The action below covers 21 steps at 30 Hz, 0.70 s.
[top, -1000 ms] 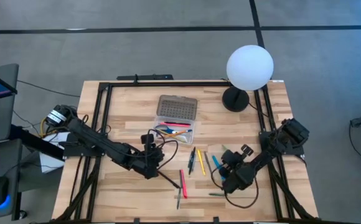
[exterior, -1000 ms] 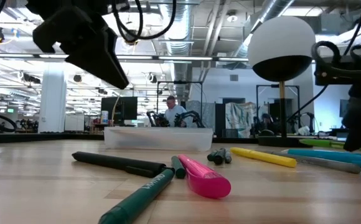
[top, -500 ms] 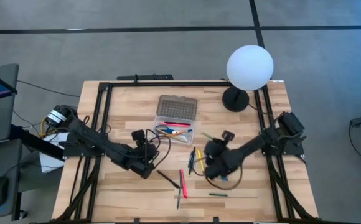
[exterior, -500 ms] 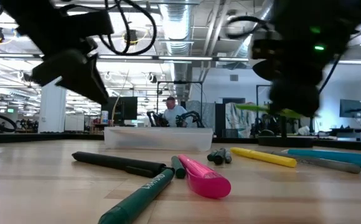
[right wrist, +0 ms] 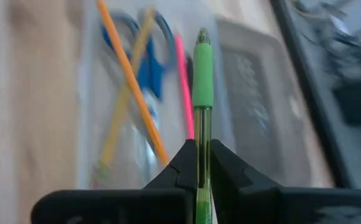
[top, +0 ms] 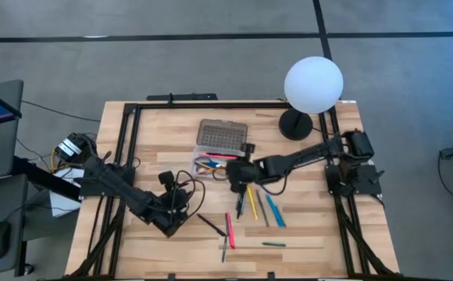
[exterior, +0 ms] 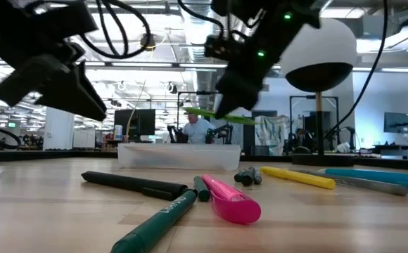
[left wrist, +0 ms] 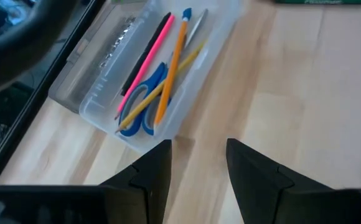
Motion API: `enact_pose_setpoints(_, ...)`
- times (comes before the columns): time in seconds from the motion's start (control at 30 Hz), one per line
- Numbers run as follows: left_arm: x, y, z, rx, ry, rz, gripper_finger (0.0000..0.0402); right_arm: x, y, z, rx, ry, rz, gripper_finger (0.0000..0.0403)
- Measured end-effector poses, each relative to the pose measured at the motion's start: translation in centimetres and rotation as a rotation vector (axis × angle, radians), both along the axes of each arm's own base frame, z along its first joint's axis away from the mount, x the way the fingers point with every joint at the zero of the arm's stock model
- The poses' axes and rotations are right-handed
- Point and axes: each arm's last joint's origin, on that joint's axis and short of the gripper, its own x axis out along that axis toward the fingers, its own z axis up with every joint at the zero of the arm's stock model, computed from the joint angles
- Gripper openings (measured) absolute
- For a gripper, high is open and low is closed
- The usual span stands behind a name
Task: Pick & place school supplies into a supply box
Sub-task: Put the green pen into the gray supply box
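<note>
The supply box [top: 221, 160] lies open near the middle of the table [top: 344, 234], its grey dotted lid [top: 222, 135] folded back on the side toward the white globe lamp [top: 313, 84]. In the clear tray lie blue-handled scissors [left wrist: 144, 107], an orange pencil [left wrist: 173, 67], a pink pen [left wrist: 149, 55] and a yellow pencil [left wrist: 168, 84], crossing one another.

Just beside the box, on its lamp side, the right gripper [top: 240, 173] hangs above the table with its fingers clamped on a green pen [right wrist: 201, 93]. In the right wrist view the pen sticks out from between the fingers toward the open box; in the low view it is held nearly level above the tray.

More supplies lie loose on the wood, farther from the lamp than the box: a yellow marker [top: 251, 201], a blue pen [top: 274, 209], a black pen [top: 240, 203], a pink marker [top: 229, 226], a dark green marker [top: 224, 248] and a black marker [top: 209, 225], with a thin green pen [top: 272, 243] near the table's edge.

The left gripper [top: 166, 183] hovers away from the box, on the side opposite the lamp, its two fingers [left wrist: 152, 171] spread apart and holding nothing.
</note>
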Motion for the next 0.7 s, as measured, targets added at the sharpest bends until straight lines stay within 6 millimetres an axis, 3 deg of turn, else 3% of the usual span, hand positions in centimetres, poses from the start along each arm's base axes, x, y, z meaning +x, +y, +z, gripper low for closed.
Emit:
enact_pose_setpoints(0.3,-0.7,-1.0,0.1,0.005,-0.028,-0.023,0.0148,1.5,-4.0,0.6,0.181,-0.126,0.045,0.0009)
enact_pose_setpoints(0.7,-0.6,-1.1,0.1,-0.005,-0.045,-0.025,0.0148,1.9,-5.4,0.9,0.239,-0.170,0.121,0.0030)
